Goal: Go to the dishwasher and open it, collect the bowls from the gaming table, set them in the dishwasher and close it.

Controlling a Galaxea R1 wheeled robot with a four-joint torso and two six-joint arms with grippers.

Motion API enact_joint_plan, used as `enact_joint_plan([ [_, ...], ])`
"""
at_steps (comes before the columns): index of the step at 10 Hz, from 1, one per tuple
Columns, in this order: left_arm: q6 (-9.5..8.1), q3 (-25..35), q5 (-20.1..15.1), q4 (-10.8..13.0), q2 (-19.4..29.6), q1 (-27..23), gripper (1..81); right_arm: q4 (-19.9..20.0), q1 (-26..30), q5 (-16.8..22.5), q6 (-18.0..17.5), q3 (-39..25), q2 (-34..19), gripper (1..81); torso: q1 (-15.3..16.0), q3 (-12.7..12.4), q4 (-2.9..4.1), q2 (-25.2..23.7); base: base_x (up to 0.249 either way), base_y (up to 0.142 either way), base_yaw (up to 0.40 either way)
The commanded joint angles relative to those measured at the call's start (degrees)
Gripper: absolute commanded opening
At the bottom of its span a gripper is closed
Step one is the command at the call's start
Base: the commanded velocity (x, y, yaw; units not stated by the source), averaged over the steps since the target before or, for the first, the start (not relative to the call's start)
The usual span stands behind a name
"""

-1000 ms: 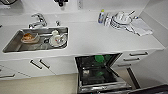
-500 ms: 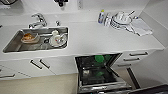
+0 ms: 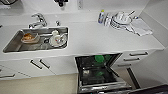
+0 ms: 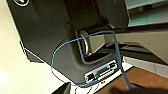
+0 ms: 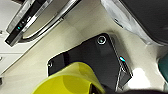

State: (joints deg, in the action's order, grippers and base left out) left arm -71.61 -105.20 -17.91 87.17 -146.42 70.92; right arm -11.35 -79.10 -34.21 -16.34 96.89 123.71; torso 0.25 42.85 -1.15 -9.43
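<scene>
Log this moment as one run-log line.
dishwasher: door down, open | rack: green bowls inside | right wrist view: yellow-green bowl close to camera, grip unclear | sink: dishes inside

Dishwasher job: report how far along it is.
Done: the steel-fronted dishwasher under the white counter stands open, with green bowls on its racks. In hand: a lime-yellow plastic bowl shows close in the right wrist view. Left: loading that bowl and closing the door.
</scene>
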Motion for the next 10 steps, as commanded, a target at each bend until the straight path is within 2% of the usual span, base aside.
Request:
enact_joint_plan([
  [1, -1.17, -18.18, 16.14, 2.91, -8.19, 6.90, 81.1, -1.04, 6.79, 7.92, -2.82, -3.99, -5.28, 1.0, 0.00, 0.00, 0.00, 0.00, 0.000, 0.000, 0.000],
  [2, -1.17, -23.52, 19.11, 2.65, -10.28, 7.78, 81.1, -0.61, 9.95, 9.94, -2.82, -6.01, -5.99, 1.0, 0.00, 0.00, 0.00, 0.00, 0.000, 0.000, 0.000],
  [3, -1.08, -29.67, 22.02, 0.83, -12.66, 8.40, 81.1, -0.60, 12.07, 10.30, -2.82, -6.73, -5.99, 1.0, 0.00, 0.00, 0.00, 0.00, 0.000, 0.000, 0.000],
  [6, -0.73, -49.86, 34.93, -4.99, -19.51, 10.42, 81.1, -0.96, 19.53, 13.02, -5.20, -11.62, -7.21, 1.0, 0.00, 0.00, 0.00, 0.00, 0.000, 0.000, 0.000],
  [8, -0.64, -55.90, 37.86, -6.31, -21.81, 11.04, 81.1, -0.43, 23.67, 14.87, -5.46, -15.15, -8.10, 1.0, 0.00, 0.00, 0.00, 0.00, 0.000, 0.000, 0.000],
  [9, -0.73, -56.08, 38.03, -7.17, -21.90, 11.04, 81.1, 0.01, 25.42, 15.31, -5.63, -16.89, -8.36, 1.0, 0.00, 0.00, 0.00, 0.00, 0.000, 0.000, 0.000],
  [10, -0.81, -56.25, 38.03, -9.28, -21.81, 11.12, 81.1, -0.08, 27.01, 16.09, -7.21, -17.71, -8.28, 1.0, 0.00, 0.00, 0.00, 0.00, 0.000, 0.000, 0.000],
])
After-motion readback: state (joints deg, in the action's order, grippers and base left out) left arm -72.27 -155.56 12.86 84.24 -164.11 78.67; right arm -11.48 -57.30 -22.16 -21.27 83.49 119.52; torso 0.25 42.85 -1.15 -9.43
